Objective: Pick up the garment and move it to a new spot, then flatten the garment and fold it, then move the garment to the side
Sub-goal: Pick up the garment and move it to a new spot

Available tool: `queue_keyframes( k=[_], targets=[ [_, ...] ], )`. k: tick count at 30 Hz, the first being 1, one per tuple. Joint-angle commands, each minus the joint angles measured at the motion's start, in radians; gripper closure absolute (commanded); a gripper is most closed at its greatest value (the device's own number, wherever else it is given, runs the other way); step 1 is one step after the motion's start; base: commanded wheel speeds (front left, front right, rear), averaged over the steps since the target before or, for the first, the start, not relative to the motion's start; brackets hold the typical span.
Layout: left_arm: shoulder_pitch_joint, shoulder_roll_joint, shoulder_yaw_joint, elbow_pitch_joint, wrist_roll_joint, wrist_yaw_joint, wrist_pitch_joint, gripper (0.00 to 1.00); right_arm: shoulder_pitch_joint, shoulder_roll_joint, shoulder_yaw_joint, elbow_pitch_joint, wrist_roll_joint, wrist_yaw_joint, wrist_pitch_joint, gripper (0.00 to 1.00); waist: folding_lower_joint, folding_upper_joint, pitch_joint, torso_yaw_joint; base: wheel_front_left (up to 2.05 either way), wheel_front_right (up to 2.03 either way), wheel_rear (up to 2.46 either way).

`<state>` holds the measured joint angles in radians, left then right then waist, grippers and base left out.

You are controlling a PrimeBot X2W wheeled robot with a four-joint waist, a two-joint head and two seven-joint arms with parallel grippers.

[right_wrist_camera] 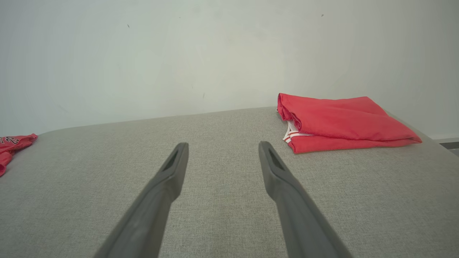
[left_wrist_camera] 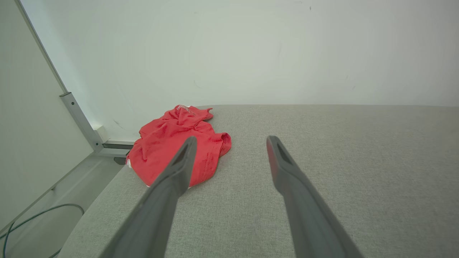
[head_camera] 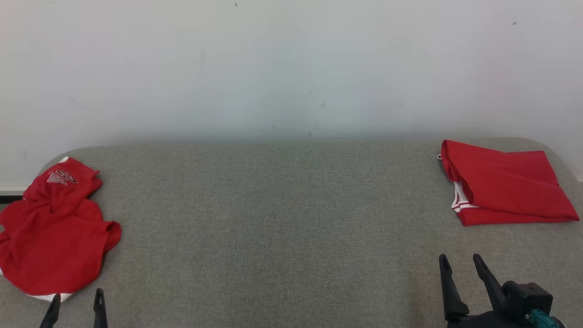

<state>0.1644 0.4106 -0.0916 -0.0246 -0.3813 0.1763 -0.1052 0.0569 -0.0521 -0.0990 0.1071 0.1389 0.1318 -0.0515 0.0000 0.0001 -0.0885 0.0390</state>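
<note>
A crumpled red garment [head_camera: 57,230] with a white logo lies at the left end of the grey table [head_camera: 282,218]; the left wrist view shows the same garment [left_wrist_camera: 168,143] heaped near the table's corner, and its edge [right_wrist_camera: 10,145] peeks in at the left of the right wrist view. My left gripper [head_camera: 75,303] stands open just in front of it, nothing between its fingers [left_wrist_camera: 179,168]. My right gripper [head_camera: 460,266] is open over bare table at the lower right, with empty fingers [right_wrist_camera: 172,168].
A folded red garment [head_camera: 505,184] with white trim lies at the table's right end, also in the right wrist view [right_wrist_camera: 340,123]. A white wall [head_camera: 291,68] runs behind the table. Off the left edge are floor, a cable [left_wrist_camera: 32,222] and a metal frame [left_wrist_camera: 82,123].
</note>
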Motion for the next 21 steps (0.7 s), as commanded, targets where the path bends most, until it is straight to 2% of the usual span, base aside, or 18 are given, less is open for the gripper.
queue_keyframes(
  k=[1, 13, 21],
  targets=[
    [0.015, 0.003, -0.001, -0.003, -0.012, 0.005, -0.004, 0.00, 0.011, 0.003, -0.001, -0.005, 0.003, -0.003, 0.005, 0.00, 0.0000, -0.0001, 0.000, 0.001, 0.00, 0.00, 0.00],
    [0.021, 0.009, 0.001, 0.000, -0.018, 0.005, -0.011, 0.00, 0.018, 0.003, -0.004, -0.006, 0.007, -0.003, 0.004, 0.00, 0.0000, -0.0001, -0.001, 0.010, 0.00, 0.00, 0.00],
    [0.002, 0.013, -0.005, -0.005, -0.017, 0.008, -0.005, 0.00, 0.025, 0.003, -0.009, -0.003, 0.014, -0.003, 0.000, 0.00, 0.0000, -0.0001, 0.004, 0.055, 0.00, 0.00, 0.00]
  ],
)
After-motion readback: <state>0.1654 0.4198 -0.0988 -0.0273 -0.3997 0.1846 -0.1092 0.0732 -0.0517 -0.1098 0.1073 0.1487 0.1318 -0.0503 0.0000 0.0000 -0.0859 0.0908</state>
